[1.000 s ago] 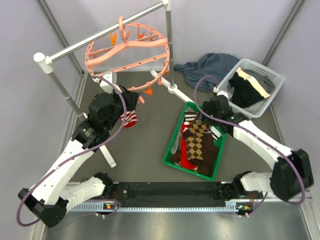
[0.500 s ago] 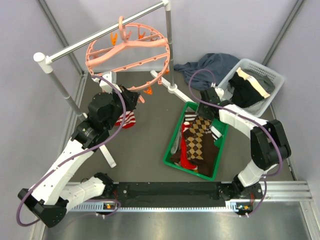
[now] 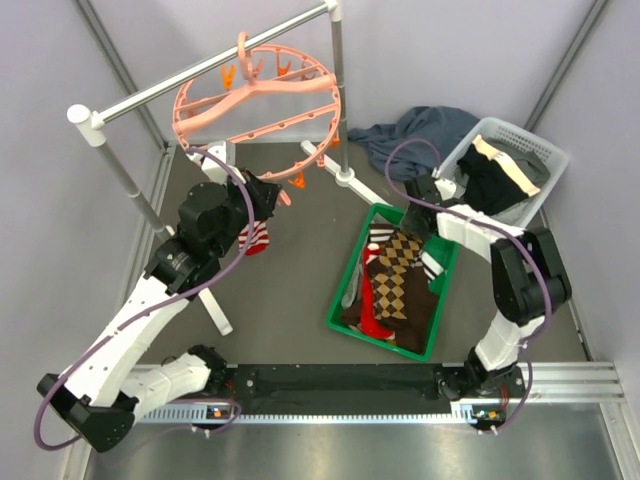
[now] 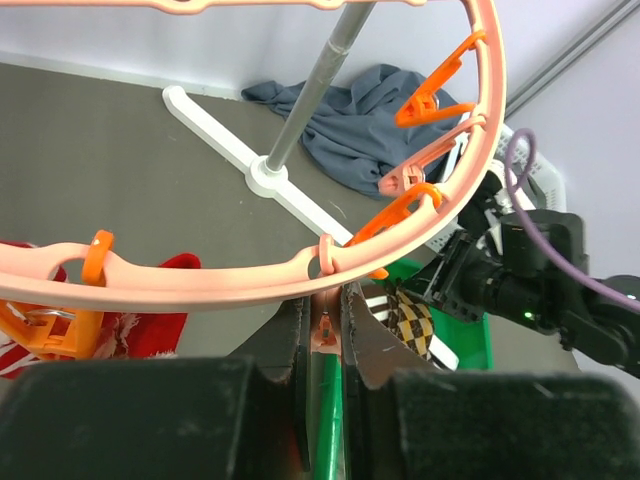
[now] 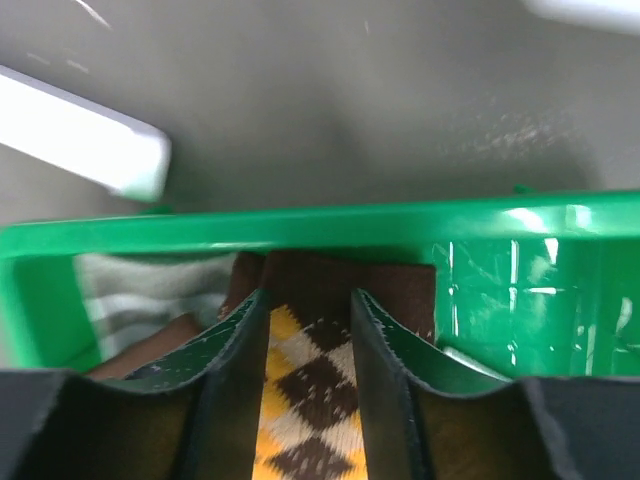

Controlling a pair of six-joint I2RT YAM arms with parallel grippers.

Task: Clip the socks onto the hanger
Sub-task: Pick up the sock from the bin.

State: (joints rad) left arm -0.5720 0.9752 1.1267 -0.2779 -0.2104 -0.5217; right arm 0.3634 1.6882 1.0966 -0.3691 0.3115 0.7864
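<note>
Two claws, two jobs. My left claw (image 4: pixel 322 308) is pressed nearly together, pinching a small pinkish clip (image 4: pixel 323 332) under the near rim of the round salmon-pink plastic hanger (image 4: pixel 200 285). I judge it should squeeze squarely so the clip's mouth gapes.

My right claw (image 5: pixel 307 300) is spread and empty, straddling the brown-and-tan argyle sock (image 5: pixel 300 400) at one end of the green plastic bin (image 5: pixel 300 225). It should take the cuff alone.

A red-and-white striped sock (image 3: pixel 255 237) hangs by the left claw. The grey metal post (image 4: pixel 320 80) stands beyond the rim, and the bin wall sits close ahead of my right fingertips.
</note>
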